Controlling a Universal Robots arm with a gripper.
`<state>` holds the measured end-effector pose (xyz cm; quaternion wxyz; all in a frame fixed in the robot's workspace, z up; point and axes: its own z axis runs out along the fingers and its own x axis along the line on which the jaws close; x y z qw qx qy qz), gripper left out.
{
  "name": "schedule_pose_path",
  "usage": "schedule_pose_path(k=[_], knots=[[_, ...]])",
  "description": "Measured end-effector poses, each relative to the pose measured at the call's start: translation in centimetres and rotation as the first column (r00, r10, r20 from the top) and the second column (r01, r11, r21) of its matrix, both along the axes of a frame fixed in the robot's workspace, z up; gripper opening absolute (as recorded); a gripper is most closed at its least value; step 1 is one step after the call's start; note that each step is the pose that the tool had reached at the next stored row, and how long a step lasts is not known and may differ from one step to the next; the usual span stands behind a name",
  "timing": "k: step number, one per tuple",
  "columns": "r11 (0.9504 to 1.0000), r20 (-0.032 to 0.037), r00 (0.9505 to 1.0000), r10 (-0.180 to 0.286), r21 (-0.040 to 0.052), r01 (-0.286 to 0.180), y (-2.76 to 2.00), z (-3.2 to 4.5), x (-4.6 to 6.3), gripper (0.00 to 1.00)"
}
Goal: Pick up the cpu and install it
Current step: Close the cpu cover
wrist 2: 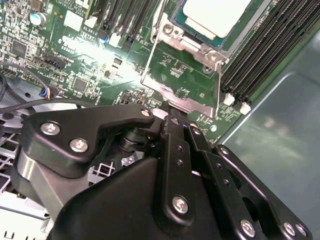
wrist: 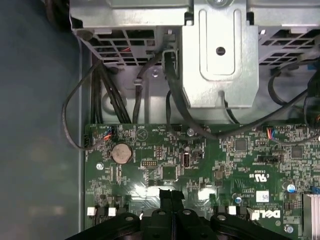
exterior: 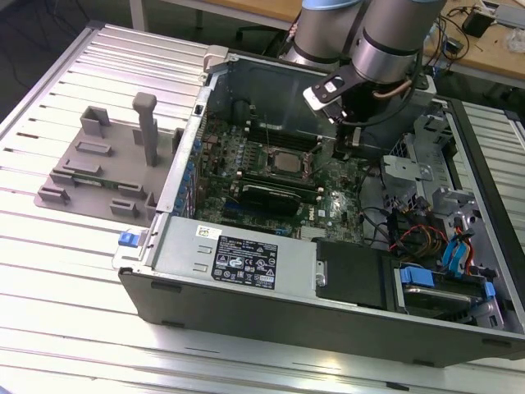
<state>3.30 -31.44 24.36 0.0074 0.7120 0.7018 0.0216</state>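
Hovering over the motherboard inside the open computer case, the gripper has its two black fingers pressed together, with nothing seen between them. The cpu lies flat in its socket near the middle of the board, silver top upward. In the second wrist view the cpu lies just beyond the open metal load plate, whose near edge is just beside the fingertips. The case rests on a slatted table, with a grey fixture toward the exterior view's left.
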Motion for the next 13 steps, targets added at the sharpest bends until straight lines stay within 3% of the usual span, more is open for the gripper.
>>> schedule_pose_path(k=[5,13], knots=[[1.0,0.0055,1.0,-0.002,0.0001,0.002,0.25,0.0,-0.74,0.11],[1.0,0.0061,1.0,-0.003,0.0001,0.003,0.57,0.0,-1.14,0.11]])
